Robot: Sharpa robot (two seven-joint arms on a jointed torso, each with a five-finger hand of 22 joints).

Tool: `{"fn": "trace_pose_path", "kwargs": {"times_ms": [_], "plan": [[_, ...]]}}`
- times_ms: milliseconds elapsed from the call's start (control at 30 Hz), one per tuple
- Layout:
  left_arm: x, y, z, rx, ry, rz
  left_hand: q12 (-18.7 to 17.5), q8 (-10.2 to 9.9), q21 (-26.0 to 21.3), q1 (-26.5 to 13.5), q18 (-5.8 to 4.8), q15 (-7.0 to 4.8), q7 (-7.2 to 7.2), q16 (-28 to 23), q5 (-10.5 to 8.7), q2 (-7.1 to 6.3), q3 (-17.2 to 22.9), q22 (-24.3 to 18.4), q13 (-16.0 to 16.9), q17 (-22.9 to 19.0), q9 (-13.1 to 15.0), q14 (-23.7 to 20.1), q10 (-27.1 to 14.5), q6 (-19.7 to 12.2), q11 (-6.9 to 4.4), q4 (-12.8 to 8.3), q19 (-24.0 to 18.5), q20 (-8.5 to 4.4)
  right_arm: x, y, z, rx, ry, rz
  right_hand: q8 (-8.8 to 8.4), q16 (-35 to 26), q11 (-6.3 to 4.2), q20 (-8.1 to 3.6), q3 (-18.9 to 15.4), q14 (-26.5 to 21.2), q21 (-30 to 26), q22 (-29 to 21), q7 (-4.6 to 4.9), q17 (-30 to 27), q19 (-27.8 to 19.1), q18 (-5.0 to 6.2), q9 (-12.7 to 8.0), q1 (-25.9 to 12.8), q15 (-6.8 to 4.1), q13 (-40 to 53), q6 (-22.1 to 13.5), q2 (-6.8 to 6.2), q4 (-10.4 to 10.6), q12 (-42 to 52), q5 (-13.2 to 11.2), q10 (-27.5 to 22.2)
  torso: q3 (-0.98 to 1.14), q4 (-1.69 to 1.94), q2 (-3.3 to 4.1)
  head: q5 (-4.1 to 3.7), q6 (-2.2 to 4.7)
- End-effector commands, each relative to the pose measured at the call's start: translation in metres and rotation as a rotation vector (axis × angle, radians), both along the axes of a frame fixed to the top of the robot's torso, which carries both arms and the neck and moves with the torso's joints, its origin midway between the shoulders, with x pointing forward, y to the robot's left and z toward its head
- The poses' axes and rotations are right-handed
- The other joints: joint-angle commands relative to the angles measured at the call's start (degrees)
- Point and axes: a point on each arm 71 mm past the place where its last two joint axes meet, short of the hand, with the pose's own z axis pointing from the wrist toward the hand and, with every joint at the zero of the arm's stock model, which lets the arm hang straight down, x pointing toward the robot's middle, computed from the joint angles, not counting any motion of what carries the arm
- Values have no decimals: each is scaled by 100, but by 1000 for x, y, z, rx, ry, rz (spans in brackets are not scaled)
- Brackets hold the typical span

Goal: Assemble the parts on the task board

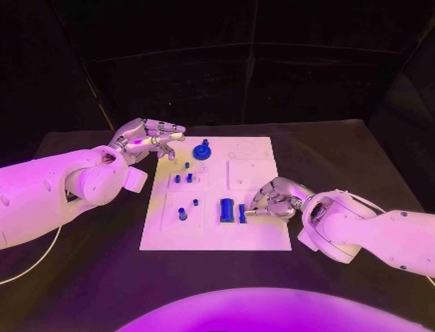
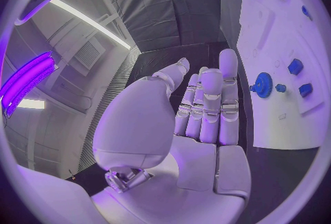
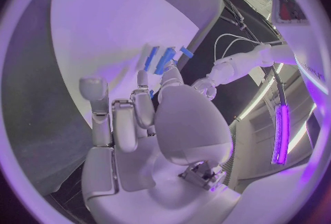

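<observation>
On the black table (image 1: 97, 277), the white task board (image 1: 217, 232) lay lengthwise before the robot, and its recessed plates carried the blue parts. Nearest, a thick upright blue block (image 1: 226, 209) stood in the board's lower half, with a slimmer blue bar (image 1: 242, 212) just beside it on the right. To their left sat a rounded blue piece (image 1: 182, 214) and, slightly beyond it, a small blue peg (image 1: 194, 203).

The right hand (image 1: 274, 199) hovered over the board's right edge, level with those pieces, its fingers curled inward and its fingertips (image 1: 251, 211) touching or nearly touching the slim bar; whether it actually gripped the bar could not be told from the head view. In the right wrist view, the hand (image 3: 148, 119) reached toward the same blue pieces (image 3: 160, 59), partly hiding them behind its fingers.

Farther along, a pair of short blue pegs (image 1: 182, 178) stood side by side in a square plate, with another small peg (image 1: 187, 165) just beyond. Near the far left corner sat a blue gear (image 1: 202, 150) with a small peg just beyond its rim.

The left hand (image 1: 147, 137) hovered just off that far left corner, beside the gear, fingers held loosely apart and holding nothing. Its wrist view showed the fingers (image 2: 210, 105) extended, well clear of the gear (image 2: 262, 84) on the board (image 2: 276, 119).
</observation>
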Motion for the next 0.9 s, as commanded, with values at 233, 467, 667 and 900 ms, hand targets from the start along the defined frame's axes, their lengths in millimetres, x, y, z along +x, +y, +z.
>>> {"fn": "trace_pose_path", "kwargs": {"times_ms": [233,467,667,900], "plan": [[11,3,-1,-47,-15,79,116,53,-568,-22,55,51,-69,-863,-13,62,-160,-295,23,-696,-1,-1036,-72,-44,-25,42,-676,111,61,-32,41,509,-42,-105,-263,-2564,279,262,-23,-951,-1713,-1788,241,-2333,-1233,261,-155,319,276,-1864,-316,97,-294,-2653,6,-1980,-60,49,-203,-84,263],[25,2,-6,-83,-27,169,-29,62,-1594,32,-33,323,-93,-2548,-13,130,-153,-974,-108,-1579,-11,-1840,-137,-65,68,112,-1755,344,102,-46,45,622,-87,-194,-498,-4696,536,533,59,-2025,-2820,-2441,445,-3884,-1766,240,-422,808,570,-3295,-515,279,-534,-3928,-156,-2630,-126,55,-333,-97,543],[41,-1,-15,-95,-38,247,-377,-44,-2501,36,-49,653,-186,-3821,-15,134,-197,-1741,-183,-2248,-22,-2218,-304,-162,286,184,-2523,684,133,-42,44,672,-136,-208,-966,-6670,669,873,93,-2433,-4018,-3184,486,-5195,-2121,248,-897,1066,811,-5391,-249,434,-676,-5106,-290,-2106,-98,54,-416,-28,772],[52,-11,-23,-60,-24,237,-982,-467,-3198,-2265,-289,437,-476,-4836,-288,694,-869,-3013,-540,-2919,-401,-3746,-2232,-1859,47,-159,-4016,429,152,-34,42,619,-161,-232,-1571,-7859,461,601,532,-4011,-5207,-3943,162,-6459,-3408,-79,-1583,-1611,737,-6760,-1688,209,-1074,-5788,-528,-3578,-84,59,-415,-17,870]]}}
